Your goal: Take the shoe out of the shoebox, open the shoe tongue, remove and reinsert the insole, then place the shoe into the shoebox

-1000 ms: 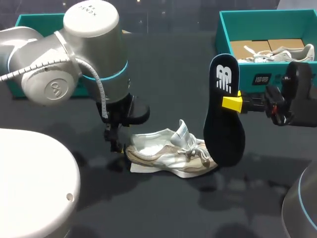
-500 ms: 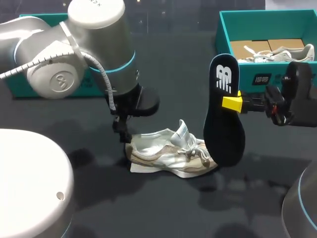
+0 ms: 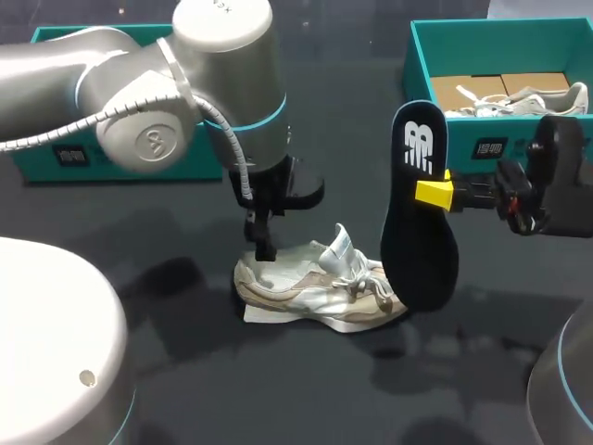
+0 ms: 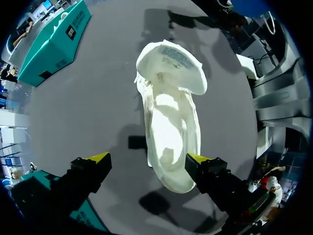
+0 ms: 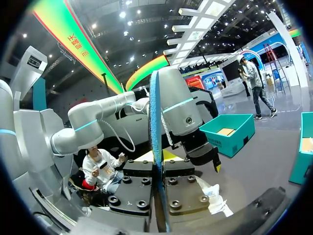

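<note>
A white and beige shoe (image 3: 315,286) stands upright on the dark table, tongue pulled open. My left gripper (image 3: 265,248) hangs just over its heel. In the left wrist view the shoe (image 4: 171,122) lies ahead of and below the open left gripper (image 4: 146,159), with one fingertip (image 4: 198,159) at the heel's rim; nothing is held. My right gripper (image 3: 435,193) is shut on the dark insole (image 3: 419,218), held upright above the shoe's toe. In the right wrist view the insole (image 5: 156,142) stands edge-on between the fingers.
A teal shoebox (image 3: 422,46) at the back right holds a second shoe (image 3: 523,100). Another teal box (image 3: 56,158) stands at the back left, partly behind my left arm. The white sole shows under the shoe's heel.
My left arm has swung to the right, from beside the heel to over it, gripper still open. The right arm and the insole have not moved.
</note>
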{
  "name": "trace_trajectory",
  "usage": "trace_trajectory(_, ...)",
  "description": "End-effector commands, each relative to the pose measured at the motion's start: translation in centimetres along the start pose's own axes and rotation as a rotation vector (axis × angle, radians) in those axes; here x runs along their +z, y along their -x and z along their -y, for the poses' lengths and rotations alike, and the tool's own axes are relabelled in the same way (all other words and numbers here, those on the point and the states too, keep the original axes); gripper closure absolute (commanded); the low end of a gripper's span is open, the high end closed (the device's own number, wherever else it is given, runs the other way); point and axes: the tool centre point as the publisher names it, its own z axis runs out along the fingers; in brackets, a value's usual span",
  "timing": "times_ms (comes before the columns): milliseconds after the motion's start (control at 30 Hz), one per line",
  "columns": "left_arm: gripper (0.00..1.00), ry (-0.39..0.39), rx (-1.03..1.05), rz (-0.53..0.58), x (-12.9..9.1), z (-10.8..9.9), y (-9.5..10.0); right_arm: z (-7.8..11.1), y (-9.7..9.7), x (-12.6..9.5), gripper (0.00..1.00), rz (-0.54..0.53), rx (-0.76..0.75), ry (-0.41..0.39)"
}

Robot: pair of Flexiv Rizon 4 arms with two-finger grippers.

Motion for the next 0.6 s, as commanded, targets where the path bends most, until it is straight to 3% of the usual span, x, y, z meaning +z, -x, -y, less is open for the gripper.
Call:
trace_trajectory(33,0.0,0.012,-0.009,-0.018,1.6,1.6,1.0,0.1,-0.1,0.1,1.0,0.002,0.0,0.0)
trace_trajectory(600,0.19,0.004,-0.01,-0.021,4.1,2.7,0.5,0.1,-0.1,0.1,1.0,0.002,0.0,0.0)
